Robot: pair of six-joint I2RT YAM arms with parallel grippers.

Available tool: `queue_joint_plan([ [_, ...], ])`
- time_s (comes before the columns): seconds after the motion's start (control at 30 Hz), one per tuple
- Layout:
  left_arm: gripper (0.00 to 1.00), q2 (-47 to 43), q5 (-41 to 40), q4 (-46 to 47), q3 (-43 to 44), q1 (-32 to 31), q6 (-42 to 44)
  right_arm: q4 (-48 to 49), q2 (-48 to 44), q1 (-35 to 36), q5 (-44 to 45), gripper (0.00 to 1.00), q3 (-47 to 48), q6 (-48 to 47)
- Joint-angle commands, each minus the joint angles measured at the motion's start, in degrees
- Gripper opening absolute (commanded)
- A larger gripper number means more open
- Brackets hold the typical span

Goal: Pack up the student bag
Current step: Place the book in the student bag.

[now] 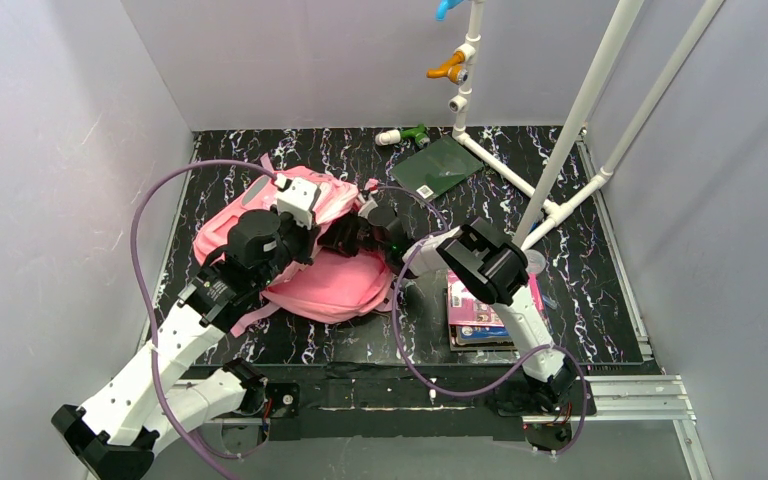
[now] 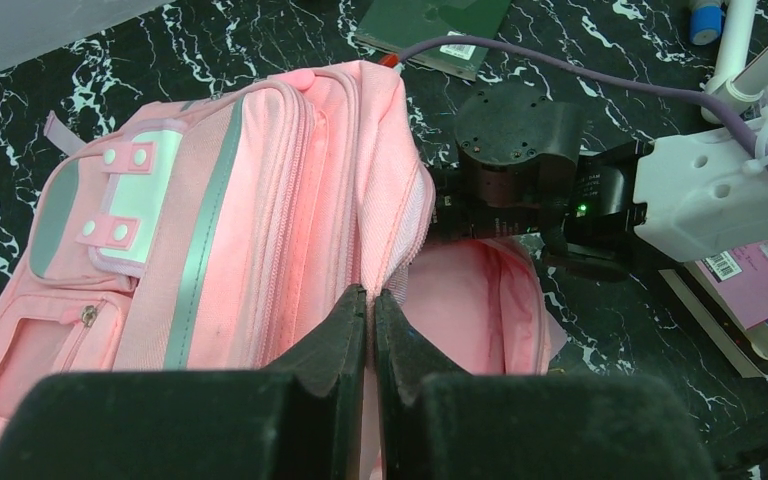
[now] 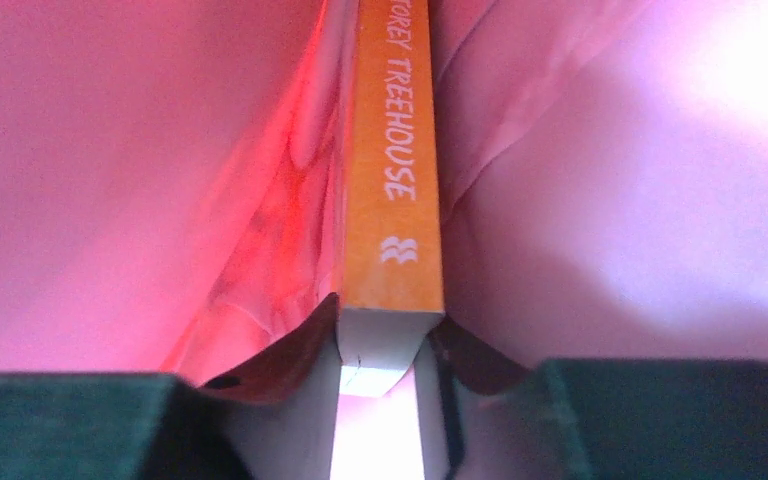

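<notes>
A: Two grippers, so what has each got?
B: The left gripper (image 2: 371, 305) is pinched tight on the bag (image 2: 260, 190) at its rim, and the mouth gapes. The right gripper (image 3: 390, 322) is inside the bag, clamped on an orange book (image 3: 392, 180).
A: Where is the bag?
B: It lies on the table (image 1: 610, 290), left of a book stack (image 1: 480, 315). A green book (image 1: 438, 167) lies behind it, near the back wall.
</notes>
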Motion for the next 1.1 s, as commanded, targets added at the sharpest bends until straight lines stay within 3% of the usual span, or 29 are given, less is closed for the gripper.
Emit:
queue_joint_plan([
  [0.0, 0.00, -3.6, -0.7, 4.7, -0.2, -0.3, -2.1, 5.5, -2.0, -0.9, 5.0, 0.32, 0.4, 1.0],
  [0.13, 0.00, -4.2, -0.7, 4.5, -0.8, -0.3, -1.9, 7.6, -2.4, -2.3, 7.6, 0.01, 0.4, 3.3],
  [0.5, 0.00, -5.8, -0.9, 3.1, -1.2, -0.3, -0.6, 1.8, 3.2, -4.7, 7.7, 0.01, 11.5, 4.6],
  [0.67, 0.00, -5.5, -1.1, 3.1, -1.5, -0.3, -0.6, 2.3, 4.5, -4.6, 6.6, 0.01, 11.6, 4.7],
  [0.83, 0.00, -5.0, -1.0, 3.3, -1.6, -0.2, -0.5, -2.0, 4.2, -4.9, 10.9, 0.02, 13.0, 0.6],
  [0.9, 0.00, -5.0, -1.2, 3.3, -1.8, -0.3, 0.2, -3.1, 4.4, -5.1, 12.8, 0.07, 13.8, -0.4],
  [1.07, 0.00, -5.3, -1.8, 3.1, -2.2, -0.3, 0.8, -3.8, 4.1, -5.5, 18.5, 0.11, 13.4, -2.7],
])
